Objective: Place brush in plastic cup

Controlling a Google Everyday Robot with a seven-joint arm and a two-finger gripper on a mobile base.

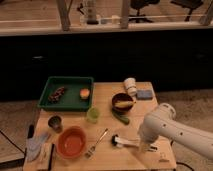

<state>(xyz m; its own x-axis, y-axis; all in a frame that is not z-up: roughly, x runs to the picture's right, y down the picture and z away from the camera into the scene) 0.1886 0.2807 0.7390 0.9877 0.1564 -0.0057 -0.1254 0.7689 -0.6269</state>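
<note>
Gripper [144, 146] over brush [125, 143] handle, near table [106, 96] front edge | grip: cannot tell | plastic cup [93, 115] well apart

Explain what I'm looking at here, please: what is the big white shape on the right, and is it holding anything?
That white shape is the robot's single arm. There is one camera view, looking down at a wooden table. The gripper at the arm's end is low over the table's front right, at the handle of the white brush. Whether it is holding the brush cannot be told from this view. Also on the table: a green cup, a fork, an orange bowl and a green tray.
</note>
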